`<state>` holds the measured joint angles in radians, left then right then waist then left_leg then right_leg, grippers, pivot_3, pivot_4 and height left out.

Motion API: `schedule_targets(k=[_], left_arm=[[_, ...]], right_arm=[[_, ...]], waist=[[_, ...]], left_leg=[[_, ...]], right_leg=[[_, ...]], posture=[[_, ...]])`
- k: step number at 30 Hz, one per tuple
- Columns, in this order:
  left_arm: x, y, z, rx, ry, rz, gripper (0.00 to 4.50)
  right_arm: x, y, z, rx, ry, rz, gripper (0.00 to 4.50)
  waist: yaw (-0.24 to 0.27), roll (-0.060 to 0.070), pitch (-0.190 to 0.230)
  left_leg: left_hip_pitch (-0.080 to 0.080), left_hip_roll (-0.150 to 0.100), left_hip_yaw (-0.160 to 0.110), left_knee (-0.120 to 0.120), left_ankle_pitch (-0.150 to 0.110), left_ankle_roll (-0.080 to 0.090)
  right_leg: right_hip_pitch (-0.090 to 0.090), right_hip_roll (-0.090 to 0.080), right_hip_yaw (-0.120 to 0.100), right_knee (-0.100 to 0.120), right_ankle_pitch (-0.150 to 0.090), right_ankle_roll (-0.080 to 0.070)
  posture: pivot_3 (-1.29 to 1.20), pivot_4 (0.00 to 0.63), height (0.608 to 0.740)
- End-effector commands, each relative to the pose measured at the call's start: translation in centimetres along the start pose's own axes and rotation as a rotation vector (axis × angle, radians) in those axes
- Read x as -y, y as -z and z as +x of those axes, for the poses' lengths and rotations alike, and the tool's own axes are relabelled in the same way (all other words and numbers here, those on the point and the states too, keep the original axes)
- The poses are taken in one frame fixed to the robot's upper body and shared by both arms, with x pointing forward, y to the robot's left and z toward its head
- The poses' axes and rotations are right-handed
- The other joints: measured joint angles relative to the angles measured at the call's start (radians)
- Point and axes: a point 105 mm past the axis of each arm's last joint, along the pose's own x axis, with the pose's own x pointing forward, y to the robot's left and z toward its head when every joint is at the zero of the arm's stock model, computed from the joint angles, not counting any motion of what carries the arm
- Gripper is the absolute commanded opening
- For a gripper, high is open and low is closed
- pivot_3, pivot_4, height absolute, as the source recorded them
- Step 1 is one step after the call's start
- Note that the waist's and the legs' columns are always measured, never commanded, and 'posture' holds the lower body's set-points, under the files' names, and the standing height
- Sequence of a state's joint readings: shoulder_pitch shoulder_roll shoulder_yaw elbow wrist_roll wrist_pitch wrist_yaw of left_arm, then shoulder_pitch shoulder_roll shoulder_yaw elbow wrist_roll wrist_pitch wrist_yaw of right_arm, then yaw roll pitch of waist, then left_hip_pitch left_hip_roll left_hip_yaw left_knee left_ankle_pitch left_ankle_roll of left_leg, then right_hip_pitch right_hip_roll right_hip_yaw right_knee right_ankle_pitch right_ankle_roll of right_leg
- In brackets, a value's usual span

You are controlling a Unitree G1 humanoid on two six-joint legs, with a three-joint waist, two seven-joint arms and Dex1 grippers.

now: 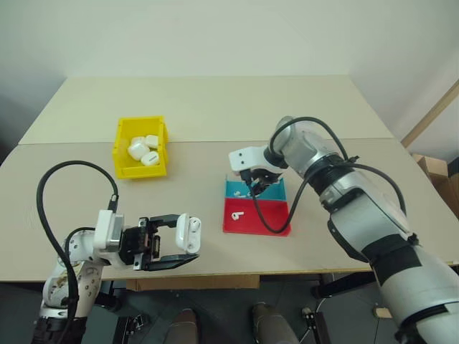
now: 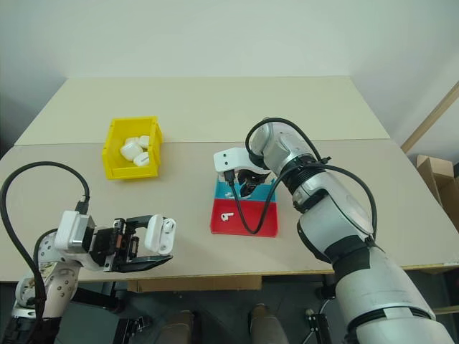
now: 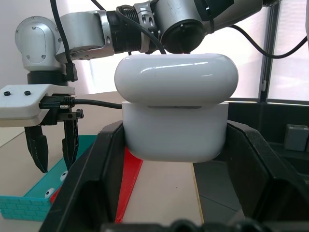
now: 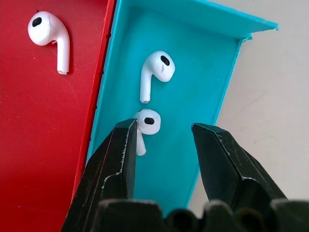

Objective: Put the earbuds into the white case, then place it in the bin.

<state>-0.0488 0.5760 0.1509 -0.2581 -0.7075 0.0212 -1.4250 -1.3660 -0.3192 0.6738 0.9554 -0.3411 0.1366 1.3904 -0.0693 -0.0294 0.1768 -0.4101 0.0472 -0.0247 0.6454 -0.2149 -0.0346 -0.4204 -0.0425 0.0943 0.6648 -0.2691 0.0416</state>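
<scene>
The landmark for this step is the shallow plastic tray with a red half and a blue half, which sits on the beige table.

The right gripper hangs steeply over the blue half with its two black fingers spread and nothing between them. Two small glossy white stemmed earbuds lie in the blue half: one sits just inside the left-hand finger as that wrist camera shows it, the other lies just beyond it. A third earbud rests in the red half.

The left gripper is clenched on the glossy white pebble-shaped case, held well apart from the tray, out past its red half and near the table's front edge. The lid stands raised.

The small bright yellow open-topped plastic bin stands well apart from the tray, out beyond its blue half on the same side as the left gripper. It already holds several white cases.

Risks from here:

- The nearest earbud sits off-centre in the gap. Closing now would likely push it sideways or pinch only its stem.
- The two blue-half earbuds lie near each other. A descent could disturb both.
- Glossy plastic may slip from the pads during the lift.
- The tray is light and may slide if a finger presses its floor.
</scene>
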Motion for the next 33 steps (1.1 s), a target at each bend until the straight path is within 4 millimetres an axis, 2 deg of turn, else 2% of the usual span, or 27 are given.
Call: schedule_targets(k=[1,26,30,33], left_arm=[[-0.06,-0.69,0.52,0.01,0.02,0.06,2.76],[-0.26,-0.72,0.77,0.013,0.014,0.07,2.76],[-0.26,-0.71,0.76,0.015,0.013,0.071,2.76],[-0.26,-0.7,0.81,0.017,0.013,0.071,2.76]], right_arm=[[0.43,-0.62,-0.35,0.021,0.026,-0.016,2.21],[-0.19,-0.15,0.63,-0.006,0.006,-0.032,2.21],[-0.22,-0.22,0.59,-0.003,0.006,-0.04,1.35],[-0.19,-0.22,0.54,-0.001,0.011,-0.048,1.35]], waist=[[0.0,0.0,0.0],[0.0,0.0,0.0],[0.0,0.0,0.0],[0.0,0.0,0.0]], left_leg=[[0.0,0.0,0.0,0.0,0.0,0.0],[0.0,0.0,0.0,0.0,0.0,0.0],[0.0,0.0,0.0,0.0,0.0,0.0],[0.0,0.0,0.0,0.0,0.0,0.0]], right_leg=[[0.0,0.0,0.0,0.0,0.0,0.0],[0.0,0.0,0.0,0.0,0.0,0.0],[0.0,0.0,0.0,0.0,0.0,0.0],[0.0,0.0,0.0,0.0,0.0,0.0]], posture=[[0.0,0.15,0.74],[0.0,0.15,0.74],[0.0,0.15,0.74],[0.0,0.15,0.74]])
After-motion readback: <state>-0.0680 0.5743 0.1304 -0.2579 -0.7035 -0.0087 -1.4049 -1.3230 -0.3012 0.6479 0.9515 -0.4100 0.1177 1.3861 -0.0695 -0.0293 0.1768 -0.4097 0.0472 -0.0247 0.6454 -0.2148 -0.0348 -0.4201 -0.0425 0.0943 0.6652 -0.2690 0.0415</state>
